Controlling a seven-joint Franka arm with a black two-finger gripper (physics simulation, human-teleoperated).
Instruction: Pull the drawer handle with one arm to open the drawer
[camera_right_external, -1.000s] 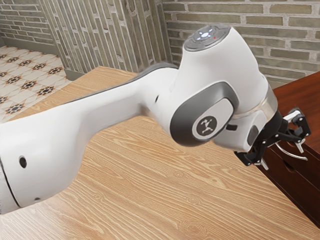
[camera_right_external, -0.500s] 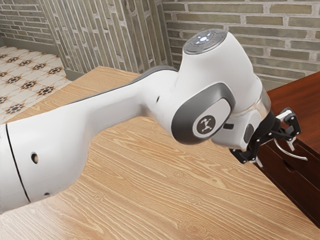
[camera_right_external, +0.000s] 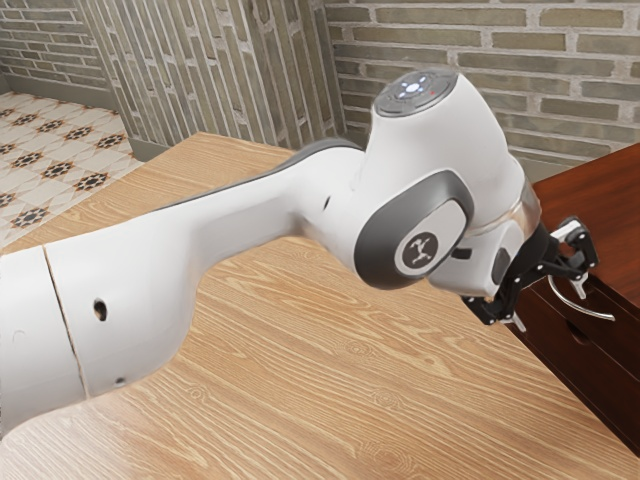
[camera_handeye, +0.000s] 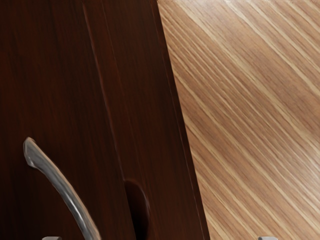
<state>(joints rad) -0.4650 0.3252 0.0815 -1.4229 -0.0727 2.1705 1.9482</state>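
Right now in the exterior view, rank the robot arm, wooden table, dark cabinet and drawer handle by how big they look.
1. robot arm and wooden table, too close to rank; the arm is nearer the camera.
2. dark cabinet
3. drawer handle

Bright, even light is cast, seemingly from above; soft highlights are seen on the arm (camera_right_external: 430, 130), a pale sheen on the table (camera_handeye: 250, 100).

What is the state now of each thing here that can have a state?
gripper: open, fingers wide apart, right at the handle.
drawer handle: not gripped, close to one finger.
drawer: looks shut, no gap shows around its front.
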